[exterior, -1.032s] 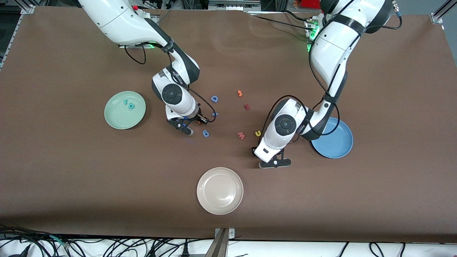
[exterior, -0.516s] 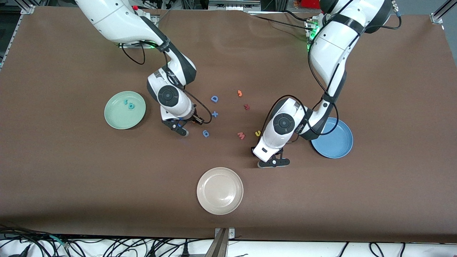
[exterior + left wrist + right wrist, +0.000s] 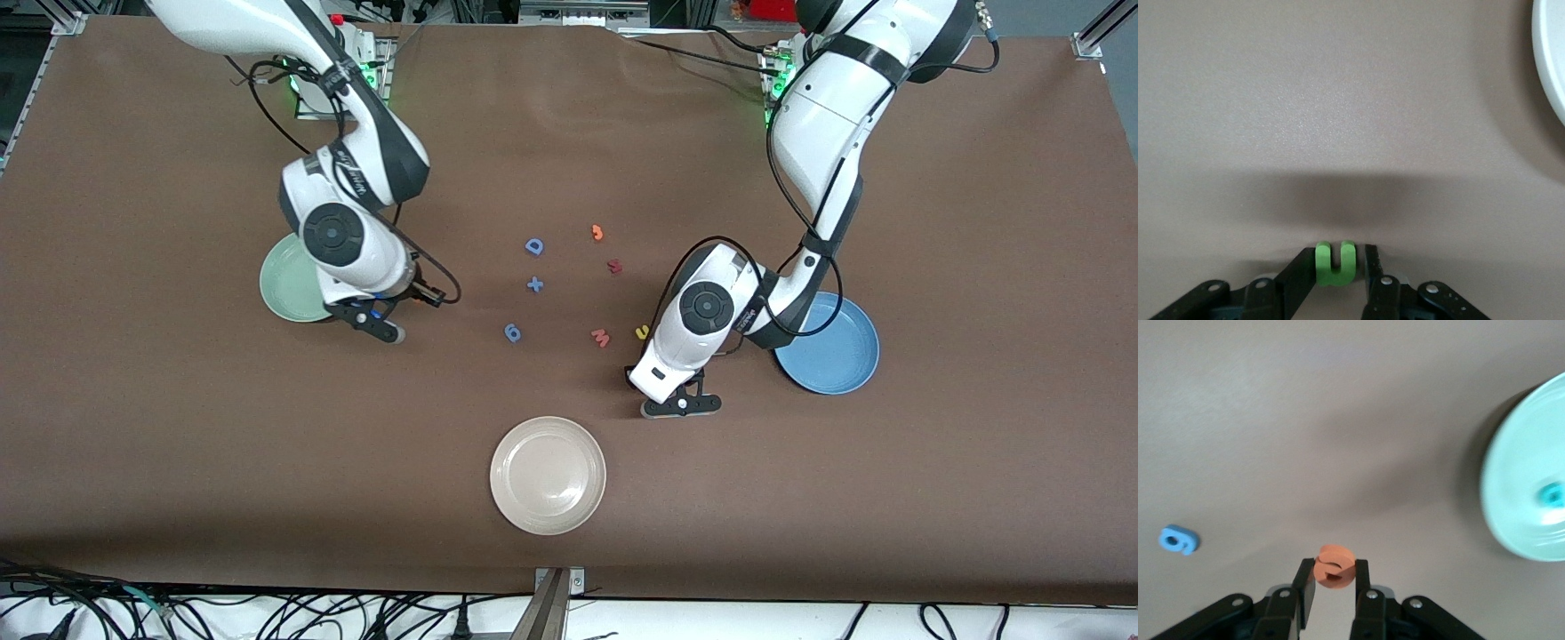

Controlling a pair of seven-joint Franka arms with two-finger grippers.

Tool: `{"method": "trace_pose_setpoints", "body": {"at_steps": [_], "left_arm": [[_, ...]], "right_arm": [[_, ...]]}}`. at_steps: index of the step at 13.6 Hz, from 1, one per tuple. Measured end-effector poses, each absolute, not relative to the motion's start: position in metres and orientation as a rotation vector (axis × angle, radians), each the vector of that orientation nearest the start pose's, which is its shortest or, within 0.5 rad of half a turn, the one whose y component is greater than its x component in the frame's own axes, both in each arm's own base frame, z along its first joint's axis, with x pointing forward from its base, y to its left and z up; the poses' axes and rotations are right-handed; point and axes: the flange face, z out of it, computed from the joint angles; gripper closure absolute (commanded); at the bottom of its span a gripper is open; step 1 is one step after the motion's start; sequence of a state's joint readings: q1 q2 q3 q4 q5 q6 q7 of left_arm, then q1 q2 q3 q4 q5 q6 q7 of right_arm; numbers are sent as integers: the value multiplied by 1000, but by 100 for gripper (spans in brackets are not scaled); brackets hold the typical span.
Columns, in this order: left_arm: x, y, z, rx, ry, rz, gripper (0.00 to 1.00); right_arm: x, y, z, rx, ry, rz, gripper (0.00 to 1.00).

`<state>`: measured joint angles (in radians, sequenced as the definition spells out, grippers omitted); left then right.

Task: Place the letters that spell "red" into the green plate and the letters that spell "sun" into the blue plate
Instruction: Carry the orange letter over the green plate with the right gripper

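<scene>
The right gripper [image 3: 1333, 585] is hanging over the brown bench [image 3: 178, 427] just beside the round pale mint-green plate [image 3: 286, 289], its fingers [image 3: 1305, 583] clamped on the small orange foam "e" [image 3: 1333, 567]. Two teal foam letters are lying in that plate (the arm is covering most of the plate in the front view).

The left gripper [image 3: 1341, 267] is sitting low over the bench between the round cream-white plate [image 3: 548, 475] and the round mid-blue plate [image 3: 836, 356], its fingers part open around the small green foam "n" [image 3: 1335, 262], which is standing up between them.

Out in the middle of the bench, the yellow foam "u" [image 3: 642, 332] is lying just beside the pink foam "w" [image 3: 601, 337], with the blue foam "6" [image 3: 513, 332] nearer the right arm's end.
</scene>
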<state>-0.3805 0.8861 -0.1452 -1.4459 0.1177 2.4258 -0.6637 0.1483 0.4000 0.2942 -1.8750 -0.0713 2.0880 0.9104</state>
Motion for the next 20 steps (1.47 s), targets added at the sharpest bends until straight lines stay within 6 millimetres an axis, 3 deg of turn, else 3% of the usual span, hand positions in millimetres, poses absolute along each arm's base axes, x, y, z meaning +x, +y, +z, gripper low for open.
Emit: {"method": "trace_pose_setpoints", "body": {"at_steps": [6,8,12,16,18,20], "left_arm": [[642,-349,171,-3218,-180,-117,68],[642,-349,171,-3219,-179,-118,68],[642,-349,171,-3219,-180,-119,71],[643,-347,171,-3218,-183,-121,72],[644,-346,171,-3217,-186,-122,72],[646,-344,172,-3215,-191,-125,72]], "right_arm": [[581,156,345,-3168,516,375,94],[585,119,351,-3168,447,421,94],[590,44,350,-3154,324,490,94],[586,-18,345,-3098,235,524,94],[580,-34,336,-3084,224,548,94],[573,-37,318,-3083,222,548,94]]}}
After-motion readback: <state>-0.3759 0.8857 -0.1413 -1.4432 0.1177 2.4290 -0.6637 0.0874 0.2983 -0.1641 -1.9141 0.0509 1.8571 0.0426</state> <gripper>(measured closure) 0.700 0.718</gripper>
